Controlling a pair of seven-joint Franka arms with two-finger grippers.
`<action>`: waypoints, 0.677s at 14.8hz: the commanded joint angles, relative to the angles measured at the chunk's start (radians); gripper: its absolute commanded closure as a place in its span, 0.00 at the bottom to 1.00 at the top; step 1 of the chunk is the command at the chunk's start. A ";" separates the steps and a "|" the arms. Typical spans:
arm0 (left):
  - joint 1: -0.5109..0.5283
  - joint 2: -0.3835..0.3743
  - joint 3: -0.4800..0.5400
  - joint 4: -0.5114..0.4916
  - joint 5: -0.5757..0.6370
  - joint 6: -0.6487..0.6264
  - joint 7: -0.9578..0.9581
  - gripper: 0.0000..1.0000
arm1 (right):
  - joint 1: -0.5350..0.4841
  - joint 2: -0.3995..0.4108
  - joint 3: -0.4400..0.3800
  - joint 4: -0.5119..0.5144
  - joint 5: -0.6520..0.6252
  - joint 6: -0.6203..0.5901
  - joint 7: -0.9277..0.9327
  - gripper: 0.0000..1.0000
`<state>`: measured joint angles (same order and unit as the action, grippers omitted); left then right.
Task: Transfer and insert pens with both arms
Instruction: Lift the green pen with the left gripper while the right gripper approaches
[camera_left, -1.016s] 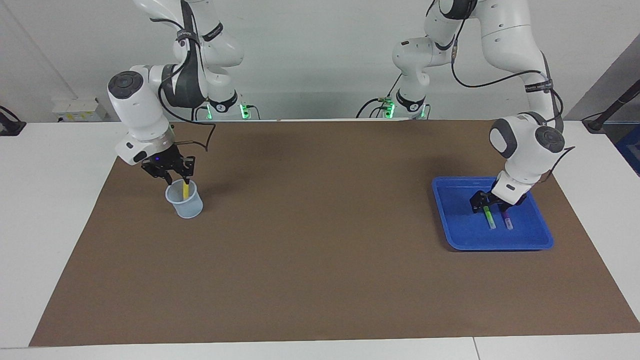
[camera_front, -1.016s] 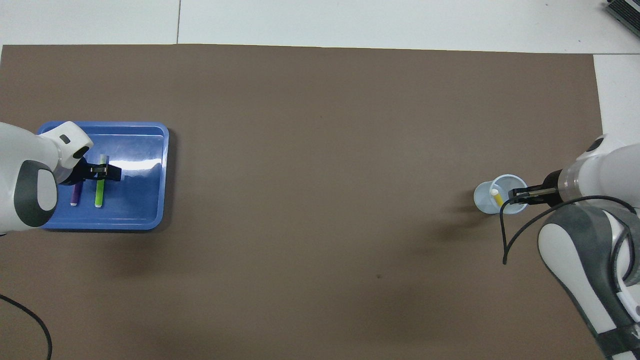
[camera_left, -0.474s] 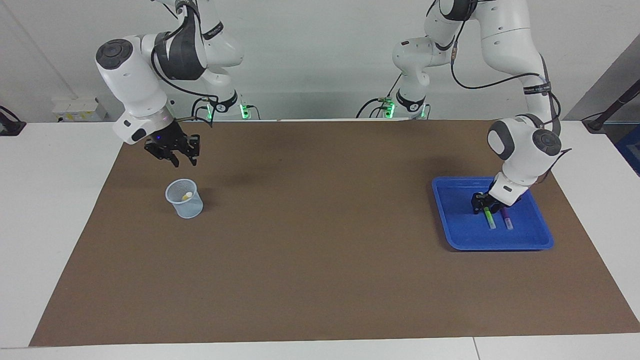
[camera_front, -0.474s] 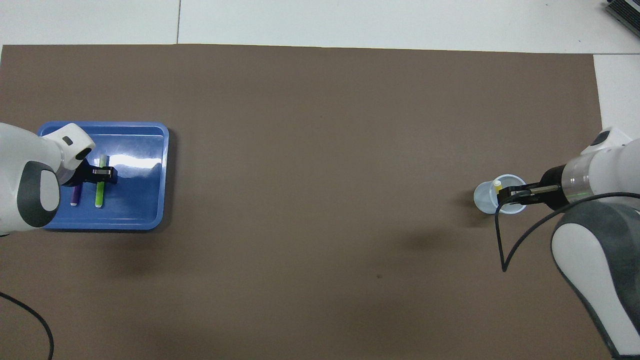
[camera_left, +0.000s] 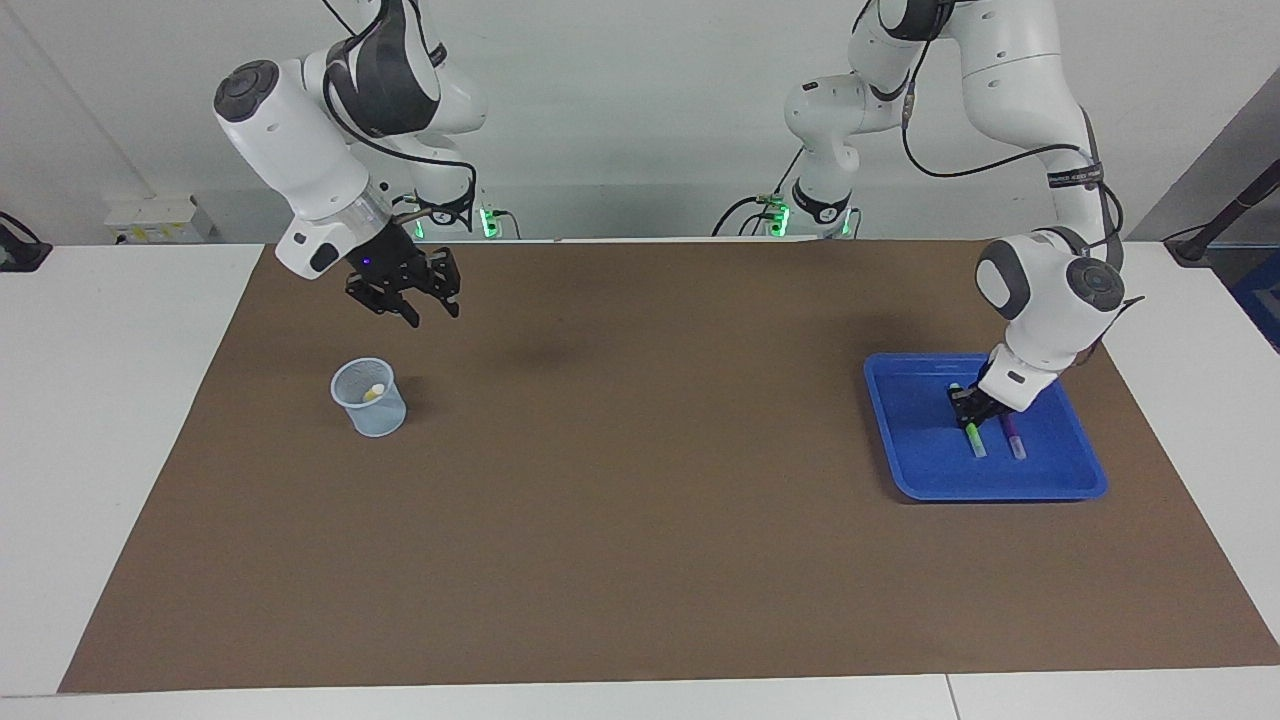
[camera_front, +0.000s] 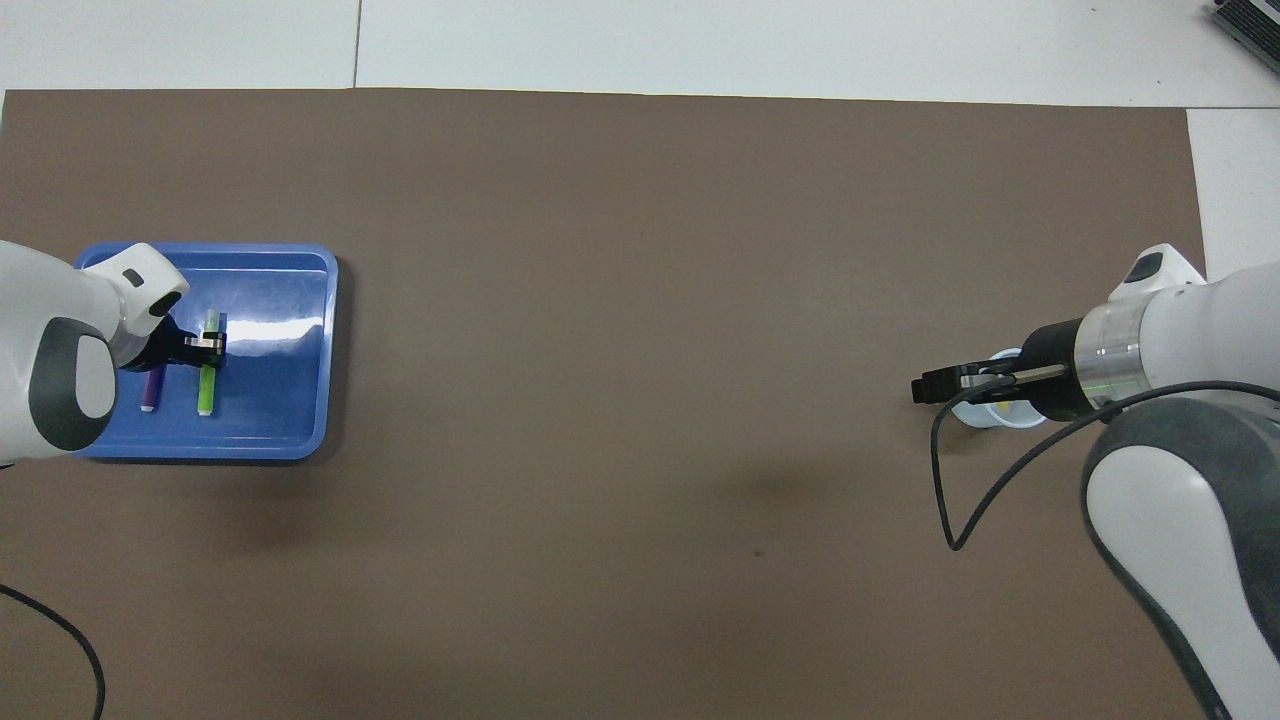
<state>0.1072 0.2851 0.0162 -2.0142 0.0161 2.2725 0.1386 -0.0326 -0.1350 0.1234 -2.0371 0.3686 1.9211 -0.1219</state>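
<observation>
1. Left end effector: down in the tray, pinching the green pen, whose long axis runs 12 to 6.
2. Purple pen: just beside it, parallel.
3. Yellow pen: in the cup.
4. Right end effector: raised at the cup's 1 o'clock, empty; spread cannot be told.

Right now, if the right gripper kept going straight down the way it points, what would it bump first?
Probably the bare brown mat. The right gripper hangs empty in the air, pointing down past the cup with the yellow pen inside, so it looks set to miss them, though depth is unclear.
</observation>
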 joint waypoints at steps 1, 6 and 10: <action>-0.017 -0.017 -0.004 0.102 0.010 -0.178 -0.074 1.00 | -0.010 0.000 0.030 0.009 0.120 0.004 -0.076 0.35; -0.060 -0.111 -0.005 0.178 -0.132 -0.408 -0.302 1.00 | -0.010 0.000 0.091 0.009 0.291 0.064 -0.099 0.32; -0.081 -0.214 -0.015 0.178 -0.292 -0.568 -0.521 1.00 | -0.010 0.000 0.160 0.009 0.407 0.139 -0.094 0.32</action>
<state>0.0392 0.1287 -0.0019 -1.8225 -0.2004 1.7667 -0.2757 -0.0323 -0.1349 0.2466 -2.0292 0.7179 2.0234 -0.1933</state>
